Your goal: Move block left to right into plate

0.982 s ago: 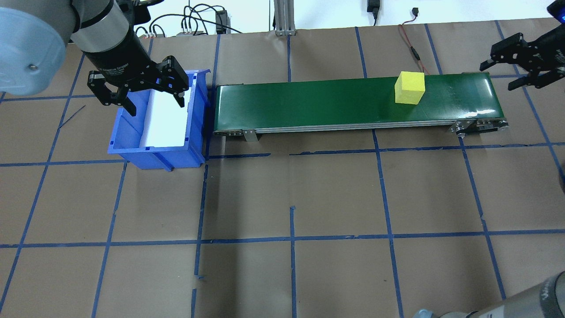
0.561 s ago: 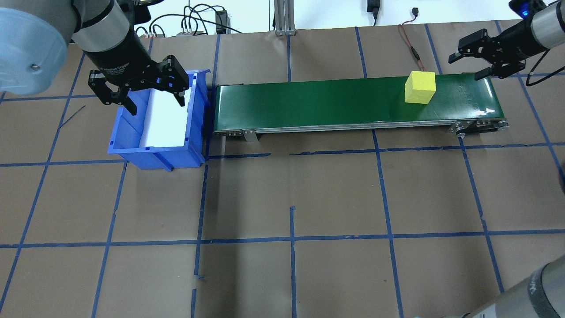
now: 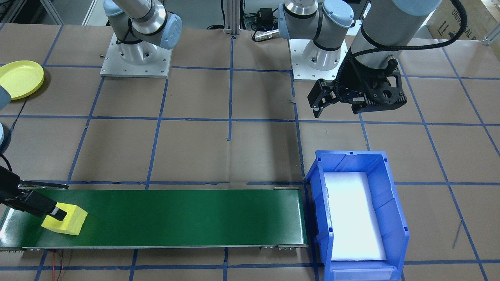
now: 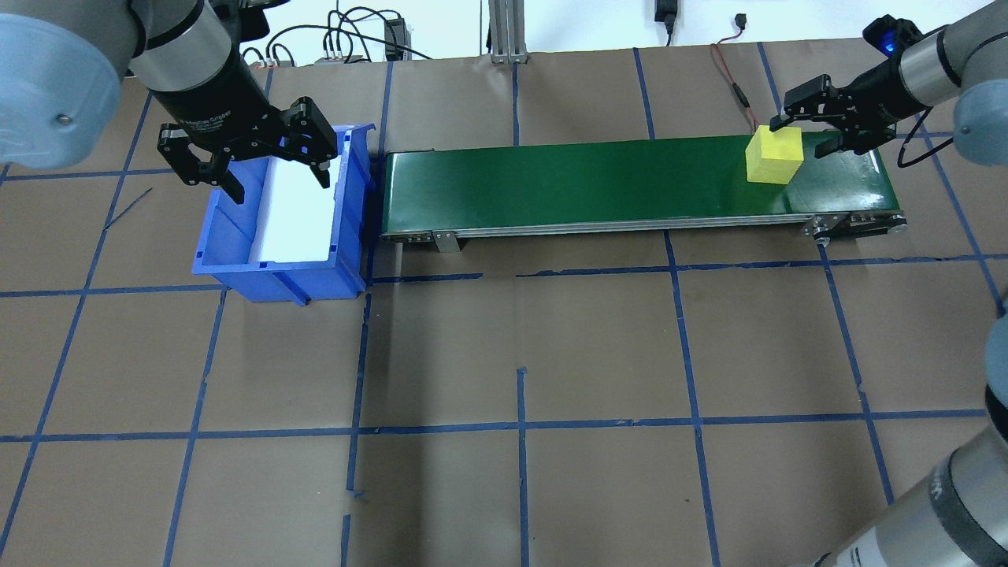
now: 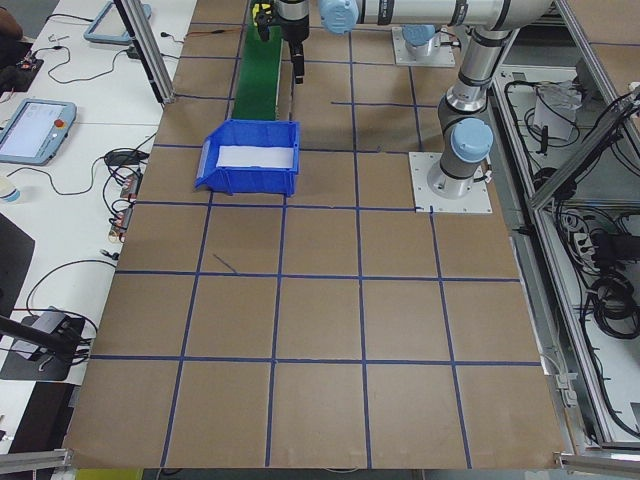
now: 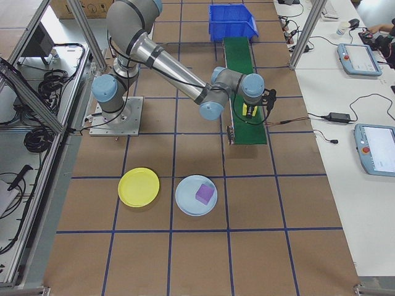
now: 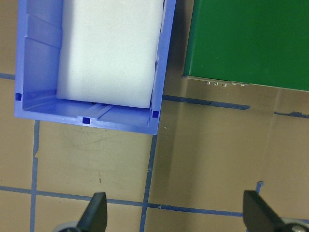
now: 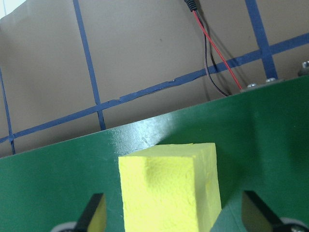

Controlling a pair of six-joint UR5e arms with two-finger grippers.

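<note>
A yellow block (image 4: 774, 155) (image 3: 65, 219) sits on the green conveyor belt (image 4: 591, 181) near its right end. My right gripper (image 4: 799, 135) (image 3: 58, 200) is open at belt height, with one finger on each side of the block. In the right wrist view the block (image 8: 169, 188) fills the space between the fingertips (image 8: 94, 212), with small gaps on both sides. The yellow plate (image 3: 19, 79) (image 6: 138, 187) lies bare on the table on my right side, apart from the belt. My left gripper (image 4: 279, 189) (image 3: 338, 109) hangs open and holds nothing, above the table in front of the blue bin (image 4: 276, 272).
The blue bin (image 3: 390, 195) with a white pad inside stands against the belt's left end. A light blue plate (image 6: 185, 200) holding a purple block (image 6: 205, 193) lies next to the yellow plate. A red and black wire (image 8: 217, 53) runs behind the belt's right end.
The yellow block has ridden rightwards along the belt. My right gripper has swung in from the far right and come down astride the block. The left arm has not moved.
</note>
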